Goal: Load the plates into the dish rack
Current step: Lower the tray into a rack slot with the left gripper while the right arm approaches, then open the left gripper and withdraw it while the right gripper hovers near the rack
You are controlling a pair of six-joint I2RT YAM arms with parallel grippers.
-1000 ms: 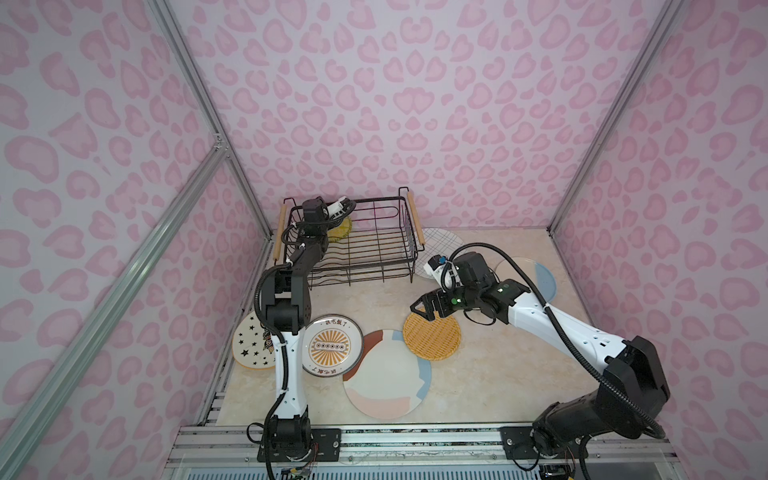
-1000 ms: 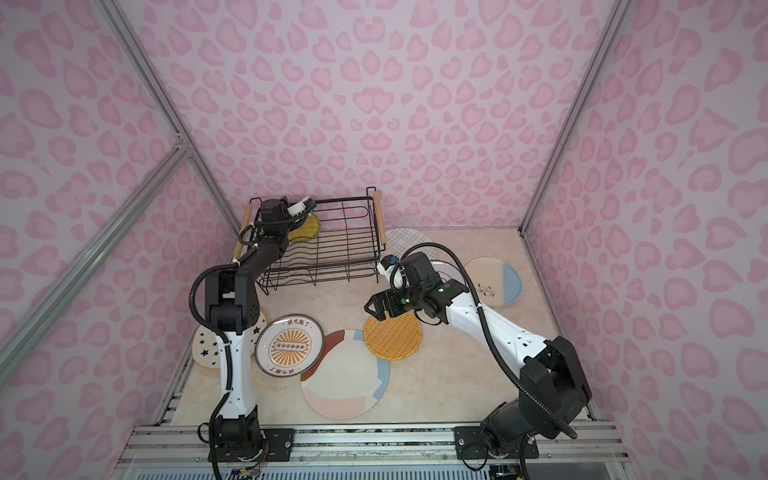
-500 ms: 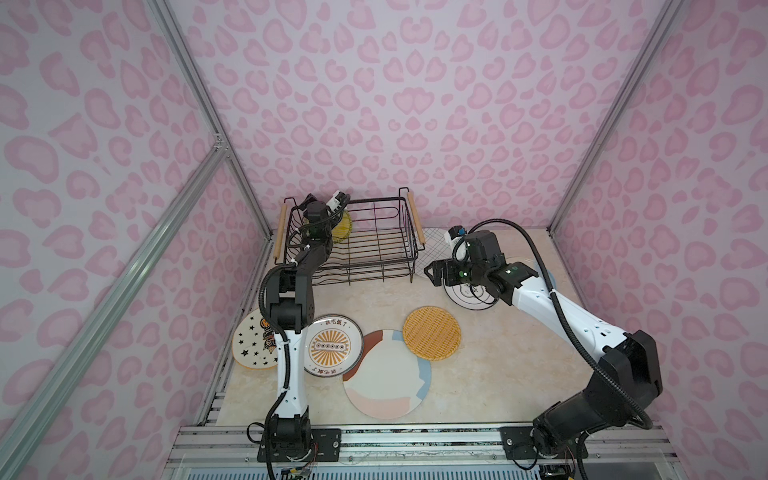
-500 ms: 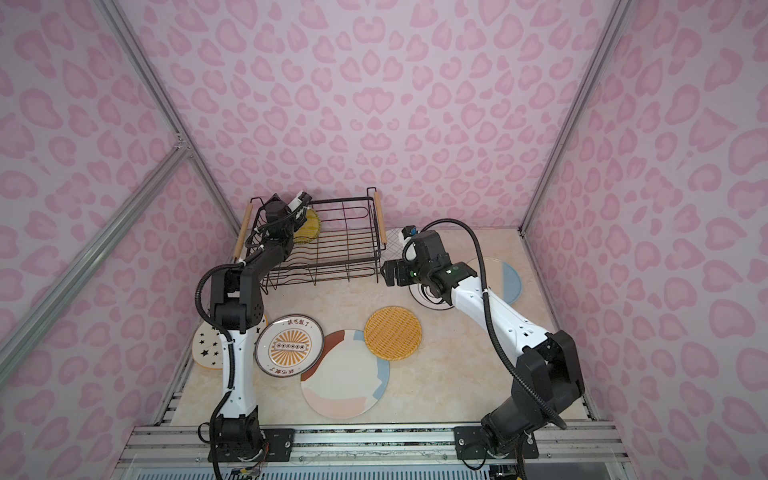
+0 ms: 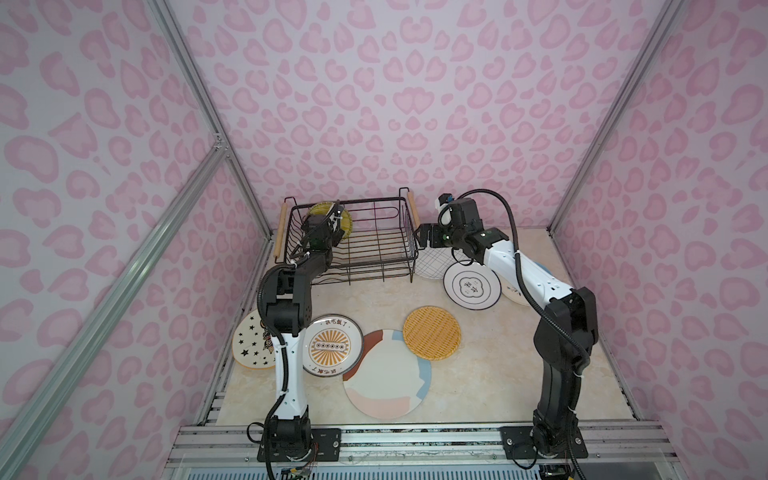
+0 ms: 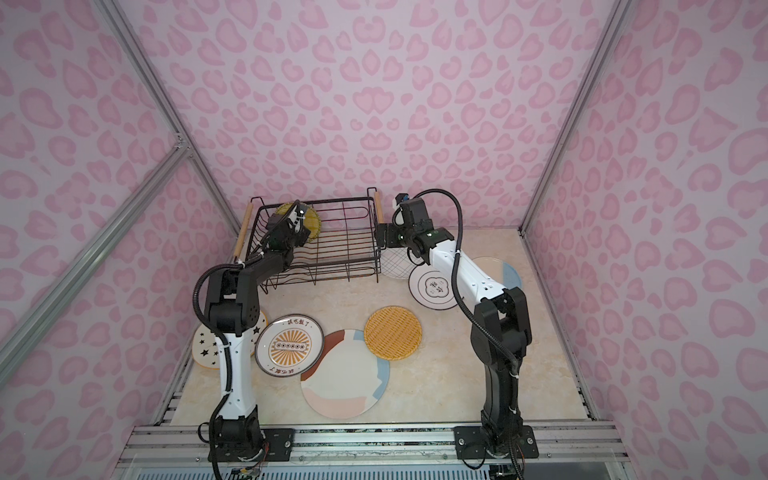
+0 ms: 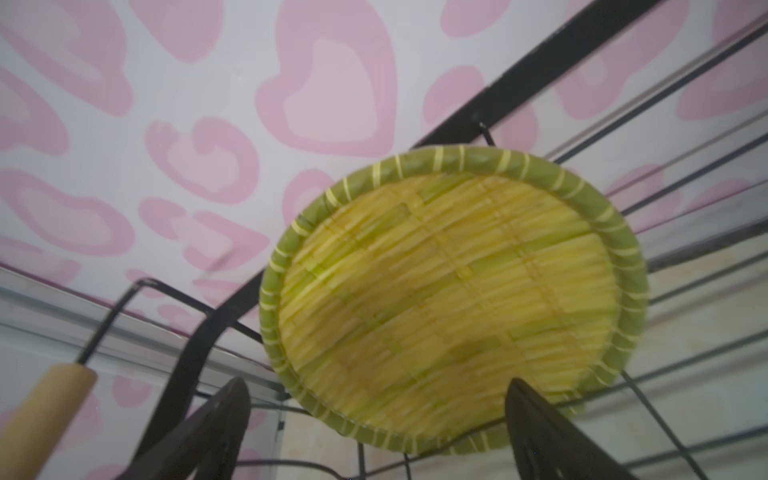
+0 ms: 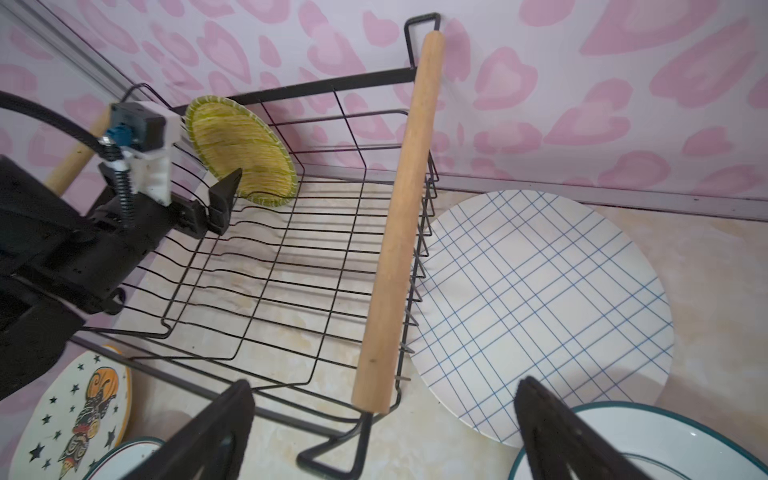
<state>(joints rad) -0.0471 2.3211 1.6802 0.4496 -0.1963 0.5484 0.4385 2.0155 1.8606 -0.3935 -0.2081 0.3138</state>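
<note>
Black wire dish rack with wooden bar handles [image 5: 361, 266] at rear of beige counter [image 5: 478, 382]. Yellow-green woven round plate [image 7: 453, 303] stands on edge in its far left corner. Left fingers [image 7: 216, 424] spread wide just before that plate, gripping nothing. Right fingers [image 8: 208, 432] spread wide over the rack's right handle, empty. Orange-sunburst white plate [image 5: 331, 345]: Chinese characters on rim, too small to read. Star-patterned plate [image 5: 249, 345] half hidden by left arm; blue-cream plate [image 6: 509, 272] mostly behind right arm.
</note>
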